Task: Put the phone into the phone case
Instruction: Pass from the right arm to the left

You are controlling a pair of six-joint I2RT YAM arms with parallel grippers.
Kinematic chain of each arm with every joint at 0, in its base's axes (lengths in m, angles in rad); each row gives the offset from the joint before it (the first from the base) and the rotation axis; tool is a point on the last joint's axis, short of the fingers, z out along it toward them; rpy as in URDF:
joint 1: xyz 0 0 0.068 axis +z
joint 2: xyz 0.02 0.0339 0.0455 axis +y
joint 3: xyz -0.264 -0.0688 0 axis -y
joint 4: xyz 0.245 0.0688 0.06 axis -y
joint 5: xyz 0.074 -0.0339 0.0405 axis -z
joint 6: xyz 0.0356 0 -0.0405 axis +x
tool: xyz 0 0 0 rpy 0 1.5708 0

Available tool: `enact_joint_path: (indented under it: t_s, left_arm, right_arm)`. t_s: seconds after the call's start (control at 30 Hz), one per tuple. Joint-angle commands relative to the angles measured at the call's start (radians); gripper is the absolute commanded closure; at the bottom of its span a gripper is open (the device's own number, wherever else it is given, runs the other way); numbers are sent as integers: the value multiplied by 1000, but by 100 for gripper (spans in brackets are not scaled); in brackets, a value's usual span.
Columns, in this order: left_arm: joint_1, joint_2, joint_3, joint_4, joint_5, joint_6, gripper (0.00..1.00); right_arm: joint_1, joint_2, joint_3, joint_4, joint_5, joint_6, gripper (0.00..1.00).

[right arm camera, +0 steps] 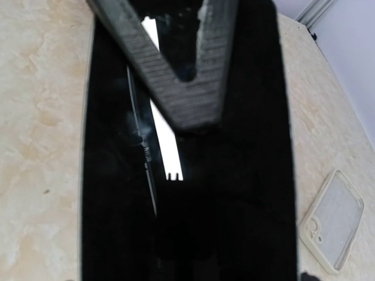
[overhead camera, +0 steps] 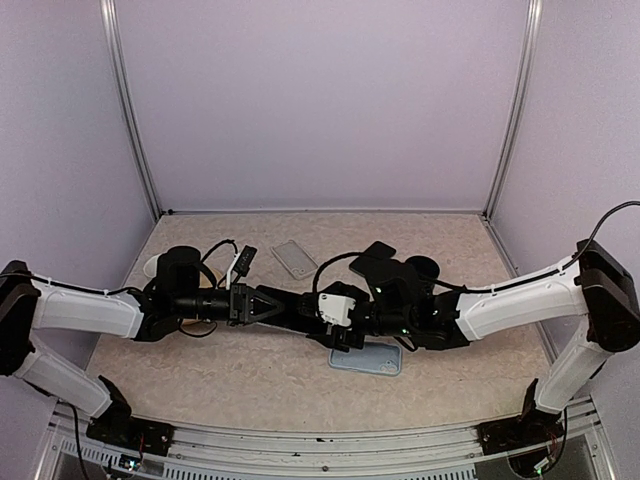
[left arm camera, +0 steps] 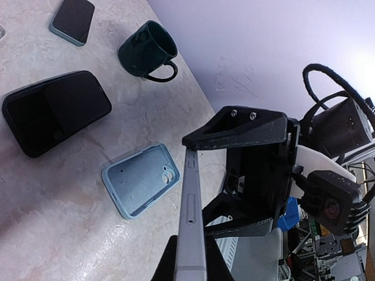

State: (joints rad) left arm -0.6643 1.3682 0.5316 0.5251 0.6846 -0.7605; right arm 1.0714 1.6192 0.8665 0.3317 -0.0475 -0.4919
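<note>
Right at your left wrist lens, the phone [left arm camera: 190, 222] stands edge-on, lifted off the bench [left arm camera: 70, 234] and bridging your two arms. Your left gripper [left arm camera: 190, 266] is pinched nearly shut on the phone's near end, one finger against each face. Your right gripper [left arm camera: 195, 178] has its jaws set wide and grips the far end. In your right wrist view the dark screen fills most of the frame. A black phone [left arm camera: 55, 111] lies flat on the bench. The blue case [left arm camera: 140, 180] lies open side up under your right gripper, nearer the arm bases than the black phone. A clear case [right arm camera: 331, 228] lies flat farther left. A dark mug [left arm camera: 146, 50] stands upright near the black phone.
</note>
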Motion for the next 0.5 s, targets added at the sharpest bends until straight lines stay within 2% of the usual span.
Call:
enact_joint_path:
  t_s: [0.0,0.1,0.13,0.17,0.47]
  left_arm:
    - [-7,5,15,33,8,19,100]
    - [-9,-2,12,26,-17,32,100]
    - [-9,-5,9,26,-27,38,100]
    - [-9,-9,8,25,-35,40,100]
    - [-26,0,24,29,-73,57,100]
  right_arm:
    - [-19,-33,5,20,40,37,30]
    - [-29,-50,6,16,68,92,14]
    - [-34,-59,6,11,63,113,3]
    - [-39,-71,8,5,62,133,1]
    - [-48,-149,-31,-7,154,366,0]
